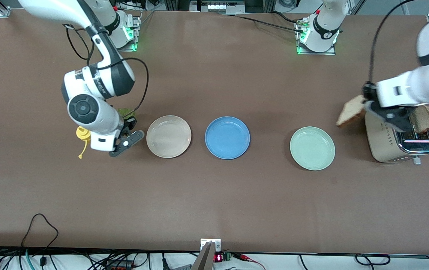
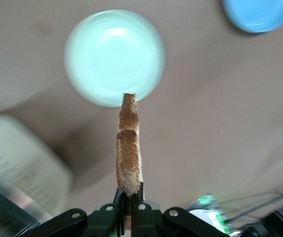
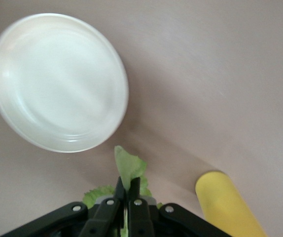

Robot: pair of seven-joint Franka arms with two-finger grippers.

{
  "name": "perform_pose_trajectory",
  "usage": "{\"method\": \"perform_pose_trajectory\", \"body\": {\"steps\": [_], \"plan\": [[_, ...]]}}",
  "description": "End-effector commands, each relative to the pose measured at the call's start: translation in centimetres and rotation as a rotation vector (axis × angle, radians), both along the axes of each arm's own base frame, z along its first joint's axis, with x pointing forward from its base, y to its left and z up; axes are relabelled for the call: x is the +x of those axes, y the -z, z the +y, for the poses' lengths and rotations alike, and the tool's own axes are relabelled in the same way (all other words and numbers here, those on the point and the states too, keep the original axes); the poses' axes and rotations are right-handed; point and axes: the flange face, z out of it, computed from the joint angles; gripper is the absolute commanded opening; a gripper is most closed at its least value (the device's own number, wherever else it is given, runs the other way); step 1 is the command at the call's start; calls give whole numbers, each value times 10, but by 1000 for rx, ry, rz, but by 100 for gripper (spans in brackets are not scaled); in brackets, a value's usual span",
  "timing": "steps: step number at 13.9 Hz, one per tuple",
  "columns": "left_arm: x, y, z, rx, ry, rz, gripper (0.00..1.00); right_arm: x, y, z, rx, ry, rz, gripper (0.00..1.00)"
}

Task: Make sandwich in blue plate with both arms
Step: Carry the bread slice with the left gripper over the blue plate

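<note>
left gripper (image 2: 130, 197) clamps bread slice (image 1: 350, 111) by toaster (image 1: 387, 144) | right gripper (image 3: 126, 190) pinches lettuce (image 3: 128, 168) near beige plate (image 1: 168, 136) | blue plate (image 1: 227, 137) bare

A beige-white plate (image 1: 168, 136) and a pale mint-green plate (image 1: 312, 148) sat on the brown table (image 1: 214, 195) — the beige one toward the right arm's end, the green one toward the left arm's end. Near the green plate stood a cream toaster (image 1: 387, 144) with a dark slice in its slot. A yellow bottle (image 1: 83, 135) stood near the beige plate — closer still to the table's end.
</note>
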Motion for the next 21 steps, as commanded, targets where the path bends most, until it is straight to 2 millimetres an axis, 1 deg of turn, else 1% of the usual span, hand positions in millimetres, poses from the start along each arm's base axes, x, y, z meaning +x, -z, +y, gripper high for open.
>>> {"method": "perform_pose_trajectory", "body": {"steps": [1, 2, 3, 4, 5, 6, 7, 8, 10, 11, 12, 13, 14, 16, 17, 19, 20, 21], "plan": [[7, 32, -47, -169, -41, 126, 1, -2, -9, 9, 21, -145, 10, 0], [10, 46, -56, -263, -91, 180, 1, 0, -17, 17, 33, -183, 0, 0], [16, 49, -62, -339, -129, 181, 1, 1, -19, 20, 40, -211, -3, 0], [23, 59, -66, -422, -173, 196, 1, 0, -19, 27, 43, -227, -7, 0], [27, 70, -72, -504, -225, 246, 1, -3, -19, 33, 44, -237, -9, 0], [31, 81, -77, -579, -272, 279, 1, -2, -21, 34, 47, -238, -13, 0], [36, 96, -81, -629, -309, 292, 1, 2, -28, 36, 54, -238, -25, 0], [42, 107, -89, -674, -343, 287, 1, 2, -31, 39, 59, -231, -32, 0], [47, 138, -106, -741, -428, 290, 0, 1, -33, 46, 72, -229, -39, 0], [48, 150, -120, -757, -444, 266, 0, -1, -35, 53, 81, -234, -42, 0], [48, 161, -131, -780, -453, 255, 0, -1, -36, 57, 86, -236, -51, 0], [46, 176, -140, -809, -474, 253, 0, 0, -42, 61, 93, -230, -70, 0], [42, 196, -147, -836, -473, 240, 0, 3, -52, 66, 116, -222, -85, 0], [40, 233, -155, -916, -497, 217, 0, -2, -48, 86, 158, -226, -68, 0], [34, 248, -169, -943, -482, 228, 0, 1, -52, 94, 173, -229, -85, 0], [20, 282, -176, -952, -513, 206, 0, 2, -51, 114, 203, -233, -105, 0], [10, 290, -191, -980, -508, 210, 0, 1, -48, 122, 222, -228, -106, 0], [5, 297, -200, -1014, -507, 202, 0, 0, -45, 131, 248, -226, -114, 0]]}}
